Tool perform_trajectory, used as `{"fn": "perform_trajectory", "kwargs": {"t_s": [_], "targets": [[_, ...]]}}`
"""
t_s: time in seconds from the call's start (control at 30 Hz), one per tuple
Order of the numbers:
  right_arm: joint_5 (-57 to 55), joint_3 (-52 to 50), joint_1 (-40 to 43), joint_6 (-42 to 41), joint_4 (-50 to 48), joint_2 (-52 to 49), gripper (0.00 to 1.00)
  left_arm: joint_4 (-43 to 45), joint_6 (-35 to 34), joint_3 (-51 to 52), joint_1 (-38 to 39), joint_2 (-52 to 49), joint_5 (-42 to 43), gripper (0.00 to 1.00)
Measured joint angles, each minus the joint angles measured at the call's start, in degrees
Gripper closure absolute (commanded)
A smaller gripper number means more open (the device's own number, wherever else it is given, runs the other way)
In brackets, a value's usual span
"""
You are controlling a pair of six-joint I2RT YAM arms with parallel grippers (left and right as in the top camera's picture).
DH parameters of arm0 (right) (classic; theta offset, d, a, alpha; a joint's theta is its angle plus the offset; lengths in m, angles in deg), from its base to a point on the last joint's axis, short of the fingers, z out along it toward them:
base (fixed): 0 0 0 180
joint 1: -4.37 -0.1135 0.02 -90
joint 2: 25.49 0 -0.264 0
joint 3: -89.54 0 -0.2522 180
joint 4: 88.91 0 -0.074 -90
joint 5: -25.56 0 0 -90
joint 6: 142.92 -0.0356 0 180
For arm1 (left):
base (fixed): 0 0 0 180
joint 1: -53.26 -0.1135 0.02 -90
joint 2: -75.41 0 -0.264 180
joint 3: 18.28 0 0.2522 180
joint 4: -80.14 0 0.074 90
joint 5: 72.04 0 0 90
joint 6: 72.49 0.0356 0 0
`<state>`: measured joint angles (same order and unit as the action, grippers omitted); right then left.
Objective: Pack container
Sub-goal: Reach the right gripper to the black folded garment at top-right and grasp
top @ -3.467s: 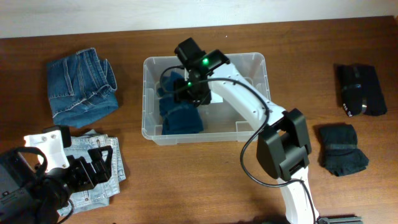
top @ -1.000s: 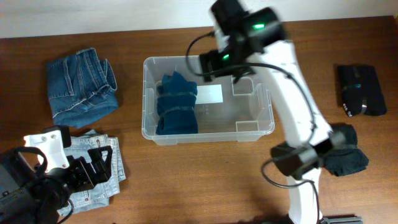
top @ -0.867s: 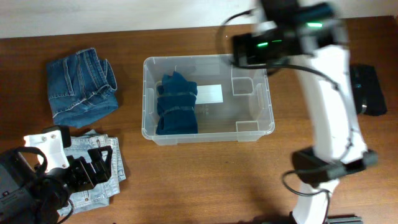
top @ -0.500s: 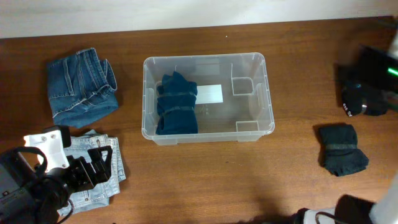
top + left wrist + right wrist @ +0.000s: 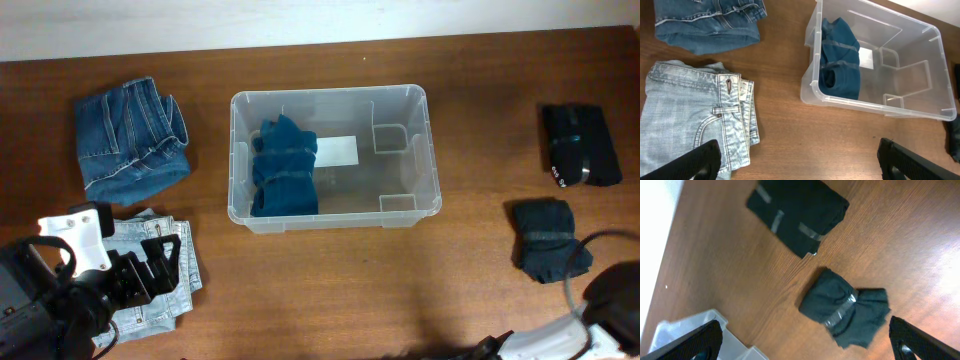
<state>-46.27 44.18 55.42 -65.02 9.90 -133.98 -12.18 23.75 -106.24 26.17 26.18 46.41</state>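
The clear plastic container (image 5: 330,92) stands mid-table with a folded blue garment (image 5: 283,168) lying in its left end and a white label (image 5: 338,150) on its base. My left gripper (image 5: 150,270) hovers open over folded light jeans (image 5: 178,262) at the front left; in its wrist view the left gripper (image 5: 802,167) holds nothing, and the container (image 5: 812,85) is ahead. My right gripper (image 5: 805,347) is open and empty above a dark teal bundle (image 5: 845,305), with a container corner (image 5: 735,342) at the left. Overhead shows only part of the right arm (image 5: 615,300).
Folded dark blue jeans (image 5: 130,140) lie at the back left. A black folded garment (image 5: 578,145) lies at the far right, with the dark teal bundle (image 5: 548,240) nearer the front. The wrist view shows the same black garment (image 5: 797,212).
My right arm has swung from above the container to the right and up to the front right corner. The blue garment stays in the container. The left arm has not moved.
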Motion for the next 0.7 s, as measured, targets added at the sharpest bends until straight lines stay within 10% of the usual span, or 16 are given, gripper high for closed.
{"fn": "perform_trajectory", "kwargs": {"t_s": [0.7], "targets": [[11.69,-5.07,2.78,-7.65,-21.09,-19.54,0.01,0.0,0.0,0.0,0.0,0.0,0.0,0.01]]}}
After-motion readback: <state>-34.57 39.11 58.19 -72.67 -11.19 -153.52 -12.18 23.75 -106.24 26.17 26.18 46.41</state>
